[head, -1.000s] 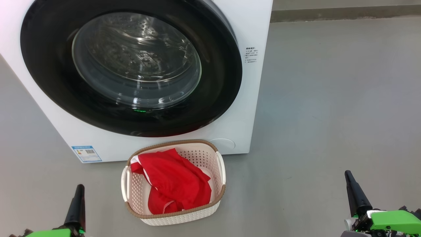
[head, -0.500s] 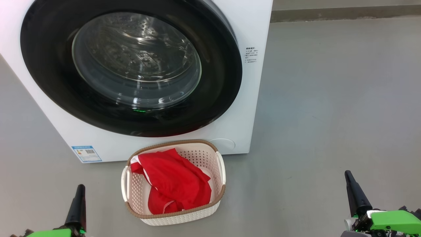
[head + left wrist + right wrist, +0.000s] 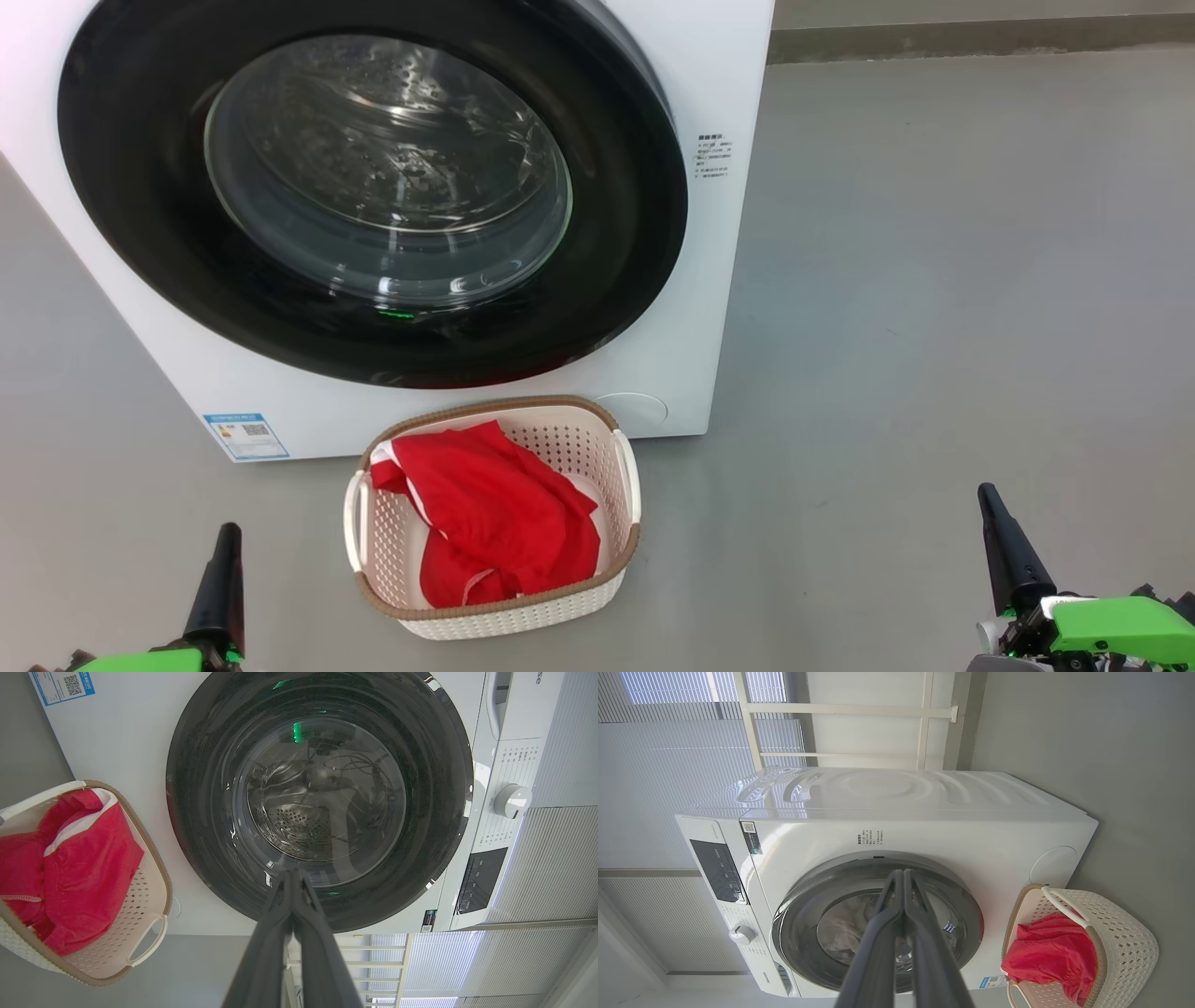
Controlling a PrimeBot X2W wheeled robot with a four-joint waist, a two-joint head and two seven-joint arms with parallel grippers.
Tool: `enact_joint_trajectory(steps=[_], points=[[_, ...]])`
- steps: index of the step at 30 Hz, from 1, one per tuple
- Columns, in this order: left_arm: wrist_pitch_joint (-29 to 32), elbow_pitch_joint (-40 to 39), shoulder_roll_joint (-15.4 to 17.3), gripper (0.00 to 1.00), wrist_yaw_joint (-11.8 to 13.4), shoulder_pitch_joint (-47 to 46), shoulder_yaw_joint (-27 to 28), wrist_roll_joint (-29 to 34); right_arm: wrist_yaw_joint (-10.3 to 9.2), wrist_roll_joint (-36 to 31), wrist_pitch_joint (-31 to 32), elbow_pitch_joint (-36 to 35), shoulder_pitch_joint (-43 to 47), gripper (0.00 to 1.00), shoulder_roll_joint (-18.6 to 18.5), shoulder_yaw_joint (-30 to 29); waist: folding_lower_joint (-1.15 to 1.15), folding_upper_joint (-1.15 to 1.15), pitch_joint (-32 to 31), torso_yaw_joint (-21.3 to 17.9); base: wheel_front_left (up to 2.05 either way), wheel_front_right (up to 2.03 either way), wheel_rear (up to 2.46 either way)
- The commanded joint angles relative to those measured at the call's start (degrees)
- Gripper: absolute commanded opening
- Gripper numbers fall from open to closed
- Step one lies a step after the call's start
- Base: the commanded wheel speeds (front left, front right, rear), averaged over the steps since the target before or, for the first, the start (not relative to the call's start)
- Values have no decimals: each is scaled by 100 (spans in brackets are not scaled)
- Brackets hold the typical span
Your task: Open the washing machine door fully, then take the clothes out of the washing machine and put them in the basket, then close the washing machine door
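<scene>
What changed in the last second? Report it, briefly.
Nothing visibly changed. The washing machine door stays shut, the clothes lie in the basket, and the left gripper and right gripper stay shut at the bottom corners.

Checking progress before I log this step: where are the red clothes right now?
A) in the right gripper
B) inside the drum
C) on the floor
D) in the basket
D: the red clothes lie inside the basket, which stands in front of the washing machine.
</scene>
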Motion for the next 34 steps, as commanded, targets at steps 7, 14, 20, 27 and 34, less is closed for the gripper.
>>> enact_joint_trajectory(steps=[7, 14, 20, 27, 34], points=[[33, -111, 90, 0, -18, -223, 204, 20, -5, 11, 48, -140, -263, 0, -15, 136, 0, 0, 0, 0, 0, 0, 0], [36, -111, 88, 0, -18, -223, 207, 22, -5, 10, 49, -140, -263, 0, -14, 135, 0, 0, 0, 0, 0, 0, 0], [37, -111, 87, 0, -18, -223, 209, 24, -5, 9, 50, -140, -263, 0, -13, 134, 0, 0, 0, 0, 0, 0, 0], [39, -111, 85, 0, -18, -224, 211, 25, -5, 8, 50, -140, -264, 0, -13, 133, 0, 0, 0, 0, 0, 0, 0], [41, -111, 84, 0, -18, -224, 213, 27, -5, 7, 51, -140, -264, 0, -12, 132, 0, 0, 0, 0, 0, 0, 0]])
